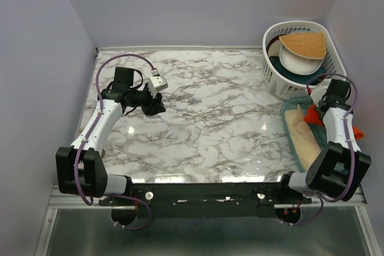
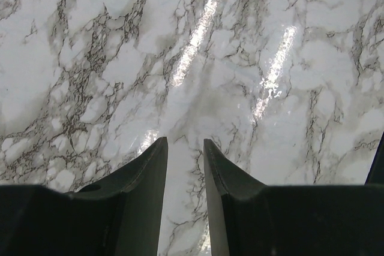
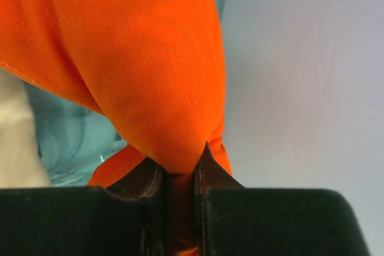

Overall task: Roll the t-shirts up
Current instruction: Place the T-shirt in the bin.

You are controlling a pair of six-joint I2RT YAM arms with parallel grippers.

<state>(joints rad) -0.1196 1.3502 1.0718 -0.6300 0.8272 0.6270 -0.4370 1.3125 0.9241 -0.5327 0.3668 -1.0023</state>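
The bright orange-red t-shirt [image 3: 132, 58] hangs bunched from my right gripper [image 3: 180, 163], whose jaws are shut on a fold of it. In the top view the shirt [image 1: 313, 115] shows as small orange patches beside the right arm, over the teal bin [image 1: 288, 125] at the table's right edge. My left gripper [image 2: 185, 148] is open and empty, a narrow gap between its jaws, held over bare marble. In the top view the left gripper [image 1: 156, 106] is at the left middle of the table, far from the shirt.
A white laundry basket [image 1: 273, 76] at the back right holds white, tan and dark cloth. The teal bin also holds a cream-coloured garment [image 1: 303, 139]. Lavender walls close in on the table at the left, back and right.
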